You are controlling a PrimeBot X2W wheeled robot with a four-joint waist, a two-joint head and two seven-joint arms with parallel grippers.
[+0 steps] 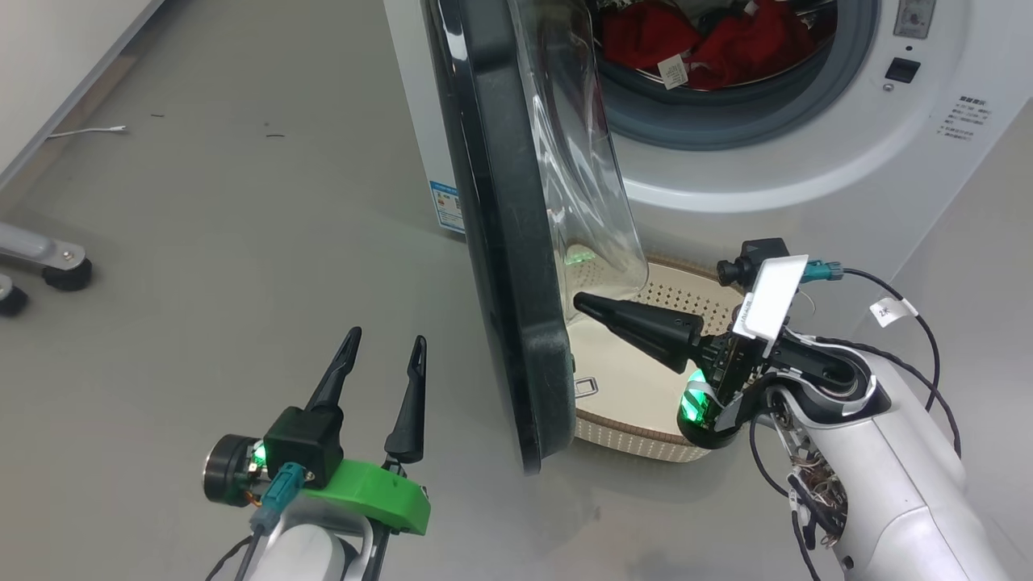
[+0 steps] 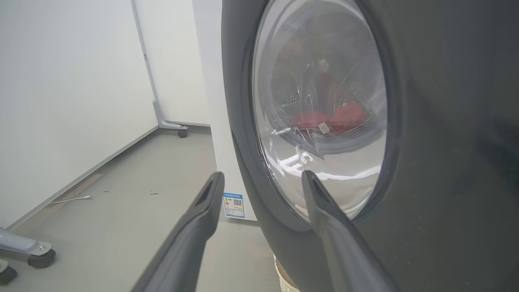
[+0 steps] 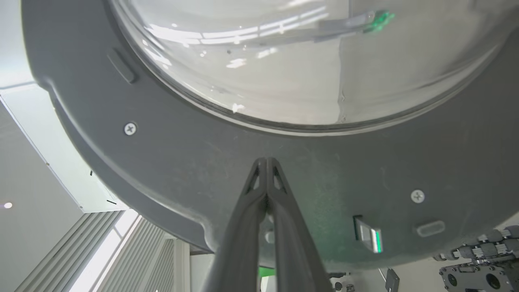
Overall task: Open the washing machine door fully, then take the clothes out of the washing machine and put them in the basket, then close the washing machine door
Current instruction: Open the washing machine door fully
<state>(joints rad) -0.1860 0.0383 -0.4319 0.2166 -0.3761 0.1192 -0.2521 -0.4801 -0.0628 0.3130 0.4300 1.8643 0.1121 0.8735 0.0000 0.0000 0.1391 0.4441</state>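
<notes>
- Step in hand, as I read it: swinging the washing machine door [image 1: 500, 242] fully open. It stands about edge-on to the robot, partway out from the washing machine [image 1: 807, 161].
- Right fingers [image 1: 637, 327] are pressed flat together and hold nothing. Their tips aim at the door's dark inner rim, just below the glass bowl.
- From the right wrist view the tips look to be in contact with the rim, but I can't confirm touching vs. just off.
- To do it well: push on the rim, not the glass. Stay far from the hinge, follow the arc so the tips don't skid on the plastic, and go slow to the stop.
- Basket [image 1: 637, 440] sits on the floor just beside the door's inner face, under the right arm. Don't clip it with the wrist.
- Left fingers [image 1: 407, 403] are spread wide and empty, on the door's outer side, near it but apart. They look to be in the swing path, so move them clear first.
- Clothes [image 1: 726, 40]: red heap in the drum, white tag showing.
</notes>
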